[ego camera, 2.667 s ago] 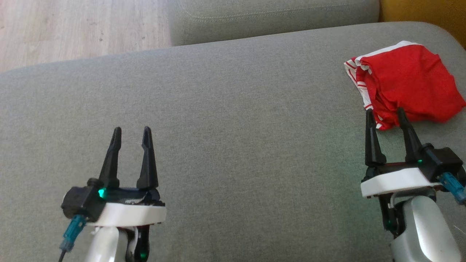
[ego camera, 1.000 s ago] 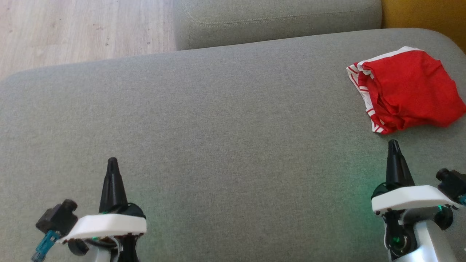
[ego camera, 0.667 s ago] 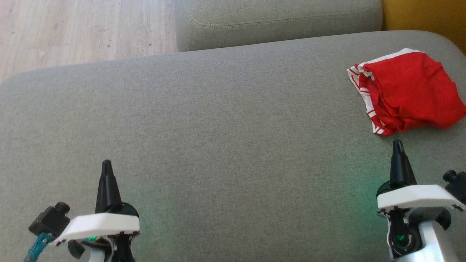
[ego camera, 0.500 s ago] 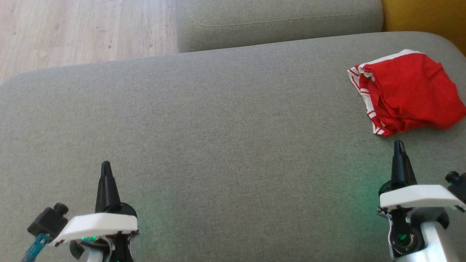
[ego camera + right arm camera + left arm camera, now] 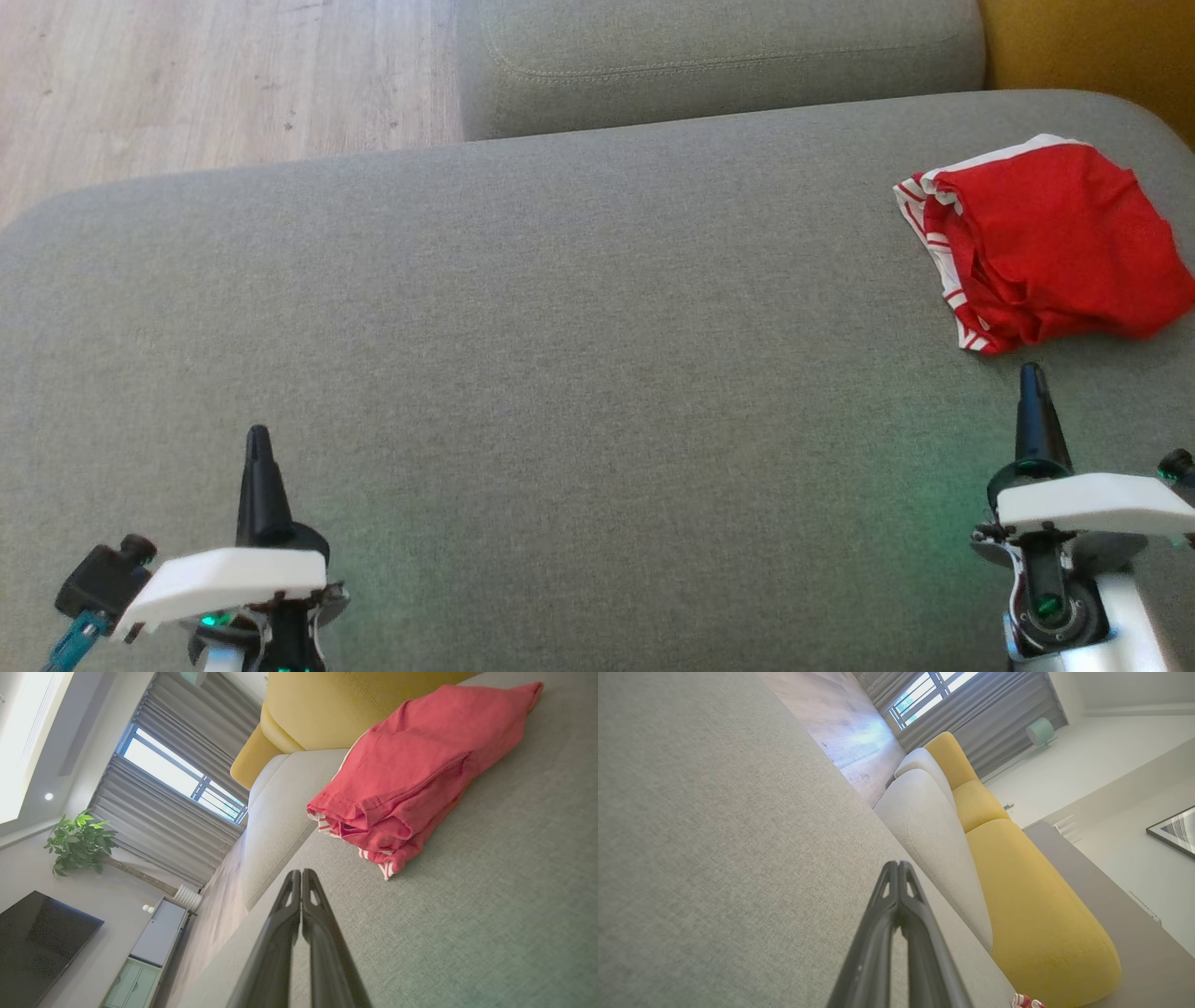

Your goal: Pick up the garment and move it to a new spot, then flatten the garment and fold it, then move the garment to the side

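And there's the red garment (image 5: 1055, 243), lying in a loose, rumpled fold at the far right corner of the grey sofa seat (image 5: 597, 308). Its white-striped hem is turned toward the middle of the seat and the near edge. It lies free of both end effectors.

The right end effector (image 5: 1030, 371) sits just on the near side of it, close to the right edge. Its two dark fingers are pressed flat together into one narrow spike, holding nothing. The tip points toward the striped hem, with a strip of bare grey fabric between them. The right wrist view backs that up: the fingers (image 5: 280, 938) meet tip to tip. The garment sits apart, ahead and to the right in that view, with layers of red cloth stacked and the striped band peeking out beneath.

Over at the near left corner, the left end effector (image 5: 258, 437) is closed tight as well and grips nothing. It is well apart from the garment, with the whole breadth of the seat between them. Its wrist view looks along the seat, and a scrap of red and white cloth (image 5: 1024, 1001) shows at that view's bottom edge.

Beyond the far edge sits a second grey cushion (image 5: 719, 47), with a yellow cushion (image 5: 1092, 42) past the far right corner. Pale wooden floor (image 5: 187, 84) lies off the far left.
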Robot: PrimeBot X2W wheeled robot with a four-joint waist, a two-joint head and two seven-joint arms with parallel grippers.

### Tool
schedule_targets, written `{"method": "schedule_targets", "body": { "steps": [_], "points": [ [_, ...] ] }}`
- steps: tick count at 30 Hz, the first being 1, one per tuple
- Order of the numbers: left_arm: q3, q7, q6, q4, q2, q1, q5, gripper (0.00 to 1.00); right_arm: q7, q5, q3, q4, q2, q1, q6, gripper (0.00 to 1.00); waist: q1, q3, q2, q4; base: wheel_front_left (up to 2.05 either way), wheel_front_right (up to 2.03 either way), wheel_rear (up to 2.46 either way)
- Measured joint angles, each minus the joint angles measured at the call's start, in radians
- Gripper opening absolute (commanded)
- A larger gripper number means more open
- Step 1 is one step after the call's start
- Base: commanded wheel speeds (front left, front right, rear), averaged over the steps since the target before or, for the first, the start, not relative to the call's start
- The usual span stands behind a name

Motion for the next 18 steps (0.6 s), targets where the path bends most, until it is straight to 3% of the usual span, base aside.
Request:
{"method": "schedule_targets", "body": {
  "steps": [18],
  "points": [
    [0.03, 0.052, -0.004, 0.012, 0.0, -0.001, -0.18, 0.0, 0.053, 0.216, -0.018, -0.015, 0.0, 0.002, 0.0, 0.0, 0.0, -0.013, 0.0, 0.008, 0.0, 0.0, 0.0]
  ]
}}
